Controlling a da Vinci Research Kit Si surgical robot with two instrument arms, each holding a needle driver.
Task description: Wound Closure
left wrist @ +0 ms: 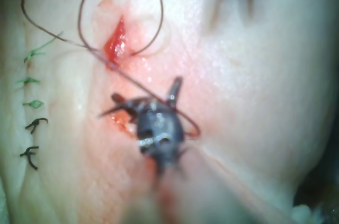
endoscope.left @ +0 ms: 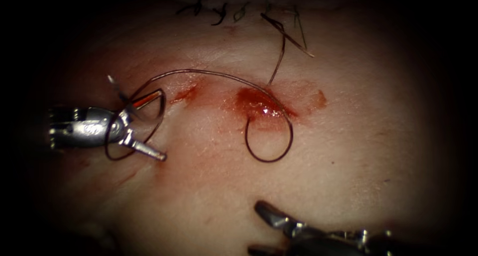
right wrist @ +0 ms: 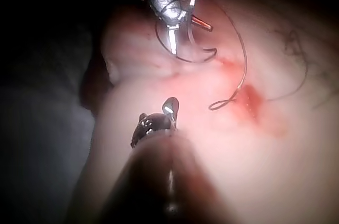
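Thread (endoscope.left: 271,160) looks limp, light – looped round my left tool (endoscope.left: 135,119), jaws spread, empty. Right tool (endoscope.left: 262,231) is spread too. Needle (endoscope.left: 162,106), stiff and slippery, apparently lies free near the tissue's (endoscope.left: 348,151) left edge – I'd grip mid-curve.

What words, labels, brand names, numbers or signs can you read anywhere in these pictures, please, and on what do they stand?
None: no readable text stands on anything here.
The left tool, jaws open, and the right tool, jaws open, bear no legible marking.
The dark marks in a row on the tissue are thread ends, not letters.
The thread loops beside the red cut.
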